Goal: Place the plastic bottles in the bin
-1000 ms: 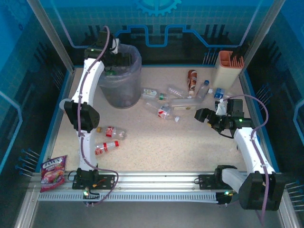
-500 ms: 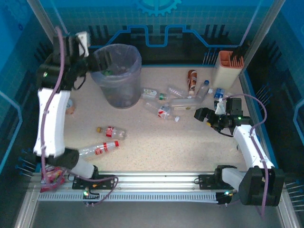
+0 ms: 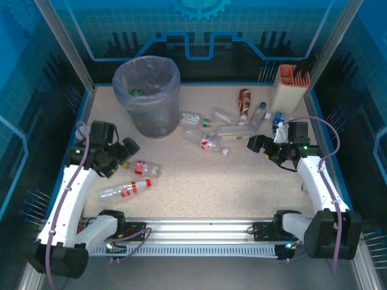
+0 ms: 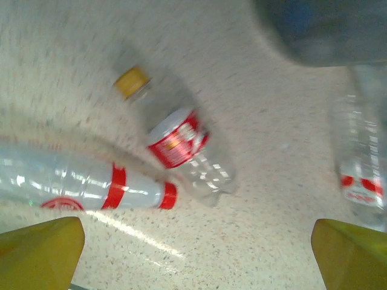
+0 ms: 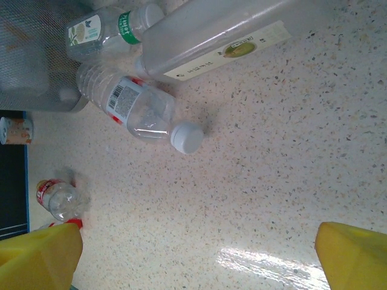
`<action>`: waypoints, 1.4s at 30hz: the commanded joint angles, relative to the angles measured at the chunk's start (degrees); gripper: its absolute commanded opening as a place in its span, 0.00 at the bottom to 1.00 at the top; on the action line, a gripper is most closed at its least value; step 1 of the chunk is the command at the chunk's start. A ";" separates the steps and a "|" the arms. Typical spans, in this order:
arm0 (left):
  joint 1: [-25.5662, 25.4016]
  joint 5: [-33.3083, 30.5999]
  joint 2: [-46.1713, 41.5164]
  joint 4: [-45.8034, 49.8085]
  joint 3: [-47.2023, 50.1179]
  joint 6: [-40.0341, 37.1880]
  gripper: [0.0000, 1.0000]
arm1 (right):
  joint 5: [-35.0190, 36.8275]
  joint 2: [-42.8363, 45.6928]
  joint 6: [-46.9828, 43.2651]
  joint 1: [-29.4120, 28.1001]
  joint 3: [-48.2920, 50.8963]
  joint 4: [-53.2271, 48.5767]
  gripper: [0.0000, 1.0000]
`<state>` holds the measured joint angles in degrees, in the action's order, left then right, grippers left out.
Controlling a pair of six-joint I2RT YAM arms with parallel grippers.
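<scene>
The grey-lavender bin [image 3: 147, 90] stands at the back left, with something green [image 3: 138, 92] inside. My left gripper [image 3: 124, 151] hovers open over the left table. Just ahead of it lie a crumpled yellow-capped bottle [image 4: 175, 139] and a long red-banded bottle [image 4: 84, 187]. Its yellow fingertips [image 4: 36, 251] hold nothing. My right gripper [image 3: 257, 144] is open at the right, short of the middle cluster. In its wrist view lie a white-capped bottle [image 5: 145, 115], a green-capped one [image 5: 103, 30] and a large clear one [image 5: 217, 36]. A brown bottle [image 3: 244, 101] lies further back.
A cream-and-orange holder [image 3: 289, 84] stands at the back right corner. A small paper cup [image 5: 15, 130] sits far left beside the bin [image 5: 36, 54]. Raised blue edges border the table. Bare speckled tabletop [image 3: 211, 181] spreads between the two arms.
My left arm has swung away from the bin's rim, down and toward the near left, and now hangs over the two bottles there. The right arm has barely moved.
</scene>
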<state>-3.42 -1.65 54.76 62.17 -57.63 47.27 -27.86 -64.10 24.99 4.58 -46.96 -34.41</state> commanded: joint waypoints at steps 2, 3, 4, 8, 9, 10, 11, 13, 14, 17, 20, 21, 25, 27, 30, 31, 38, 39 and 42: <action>2.25 1.49 -1.63 -7.12 9.83 14.99 0.96 | 1.04 -0.08 -2.97 0.92 -1.95 -3.47 1.00; 2.75 1.94 -1.29 -8.57 11.83 16.07 0.97 | 1.35 -0.15 -3.35 0.95 -2.04 -3.99 1.00; 3.18 2.15 -0.96 -9.91 13.86 17.65 0.97 | 1.64 0.05 -3.85 1.03 -2.16 -4.66 1.00; 3.89 1.90 -0.89 -13.30 20.20 23.73 0.96 | 3.43 1.02 -5.21 1.19 -2.43 -6.65 1.00; 3.94 1.70 -0.93 -13.44 21.33 25.19 0.96 | 3.88 1.24 -5.47 1.28 -2.52 -7.00 1.00; 3.96 1.66 -0.97 -13.72 22.58 26.55 0.96 | 4.19 1.59 -5.64 1.45 -2.52 -7.24 1.00; 4.04 1.65 -1.06 -14.05 23.68 27.84 0.96 | 4.38 1.69 -5.75 1.62 -2.52 -7.46 1.00; 4.10 1.58 -1.21 -14.80 25.26 29.37 0.96 | 4.45 1.78 -5.83 1.90 -2.52 -7.60 1.00; 4.10 1.42 -1.23 -15.25 25.94 30.03 0.96 | 4.39 1.69 -5.83 2.08 -2.68 -7.60 1.00; 4.33 1.09 -0.65 -17.00 27.50 30.79 0.95 | 4.31 1.27 -5.92 2.19 -2.70 -7.60 1.00; 4.79 0.44 0.48 -18.38 28.81 31.04 0.92 | 4.31 0.99 -5.93 2.22 -2.70 -7.60 1.00; 4.95 0.33 0.76 -19.01 29.20 31.11 0.91 | 4.38 0.99 -6.03 2.21 -2.70 -7.60 1.00; 5.52 0.42 1.90 -21.70 31.16 32.50 0.85 | 4.70 0.91 -6.19 2.34 -2.69 -7.77 1.00; 5.53 -0.08 2.19 -21.86 31.59 32.45 0.78 | 4.67 0.90 -6.14 2.41 -2.66 -7.78 1.00; 5.62 -0.80 1.88 -21.12 31.61 32.55 0.68 | 4.66 0.91 -6.01 2.45 -2.52 -7.67 1.00; 5.66 -0.83 1.61 -20.90 31.68 32.71 0.66 | 4.70 0.91 -5.91 2.44 -2.42 -7.61 1.00; 5.62 -1.73 -0.37 -19.04 31.52 32.61 0.57 | 4.37 0.39 -5.22 2.44 -2.00 -6.81 1.00; 5.62 -1.85 -0.71 -18.58 31.43 32.65 0.56 | 4.31 0.35 -5.22 2.41 -1.95 -6.83 1.00; 5.62 -2.50 -3.00 -17.77 31.03 32.66 0.54 | 4.28 0.31 -5.14 2.41 -2.00 -6.72 1.00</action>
<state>1.56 -2.35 53.82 41.91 -26.76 79.61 -23.53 -63.40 19.86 6.09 -48.12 -40.69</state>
